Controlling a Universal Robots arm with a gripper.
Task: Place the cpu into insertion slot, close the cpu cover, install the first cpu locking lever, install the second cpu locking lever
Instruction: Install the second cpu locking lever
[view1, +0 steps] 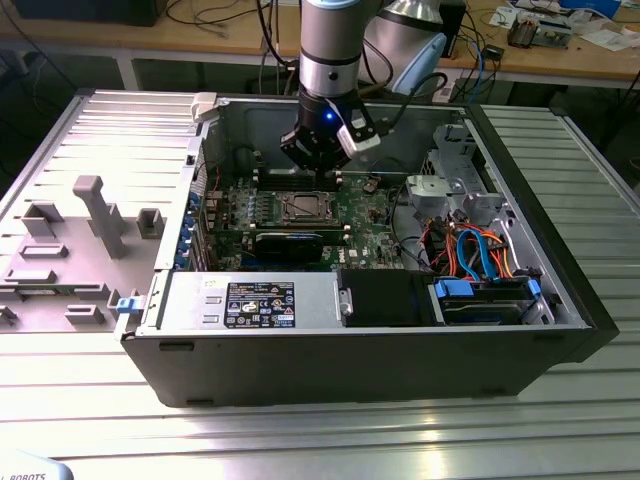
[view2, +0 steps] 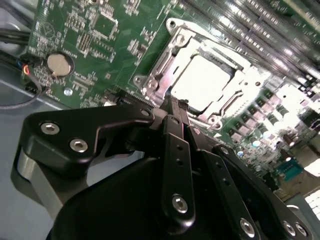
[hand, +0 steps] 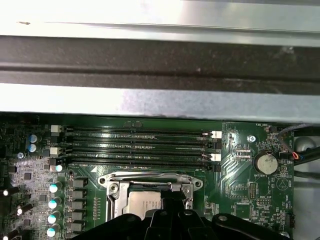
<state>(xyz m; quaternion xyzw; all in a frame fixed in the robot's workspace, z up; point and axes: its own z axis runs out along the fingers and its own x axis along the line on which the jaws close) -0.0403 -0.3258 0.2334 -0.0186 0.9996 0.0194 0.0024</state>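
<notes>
the cpu (view2: 202, 80) lies flat in the insertion slot (view1: 303, 208) near the middle of the green motherboard (view1: 365, 215), the cpu cover (view2: 160, 70) framing it, directly beneath the tool (view2: 175, 102), whose fingers are pressed together on nothing.

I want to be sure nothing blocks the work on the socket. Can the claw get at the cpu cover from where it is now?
Probably yes. The claw hangs right above the cpu cover, which lies flat around the cpu, and nothing stands between them. The memory slots sit off to either side.
</notes>
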